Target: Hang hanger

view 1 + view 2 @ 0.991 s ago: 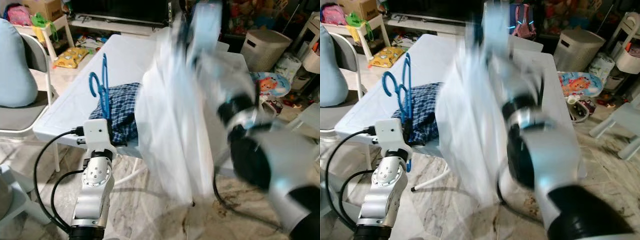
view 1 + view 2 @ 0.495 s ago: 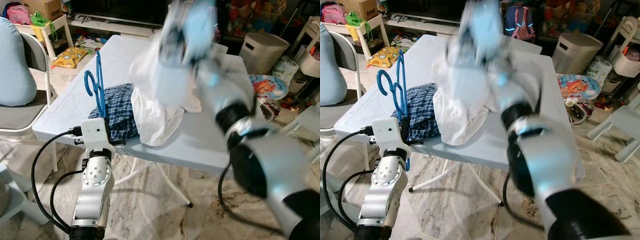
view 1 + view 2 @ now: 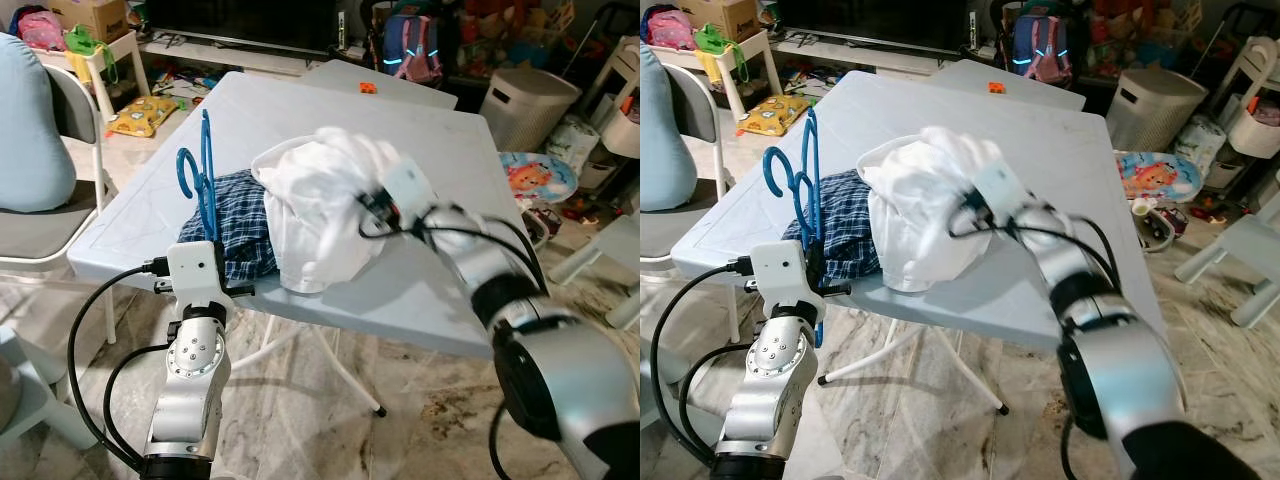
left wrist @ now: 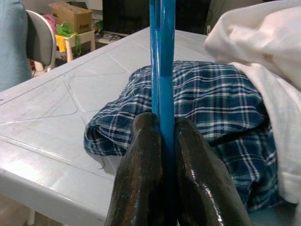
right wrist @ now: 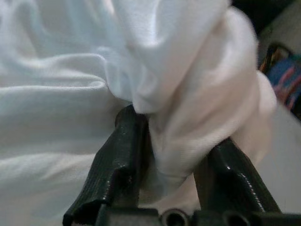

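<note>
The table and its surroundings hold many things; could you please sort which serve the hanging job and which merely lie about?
For the job:
- blue plastic hanger, pinched upright in the left claw
- crumpled white cloth garment, gripped by the right claw

Lying about:
- blue checked cloth
- white folding table
- white slatted basket

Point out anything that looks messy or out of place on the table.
The white garment lies crumpled in a heap, draped over the plaid shirt. The right gripper pinches a bunched fold; the left gripper holds the blue hanger upright.
</note>
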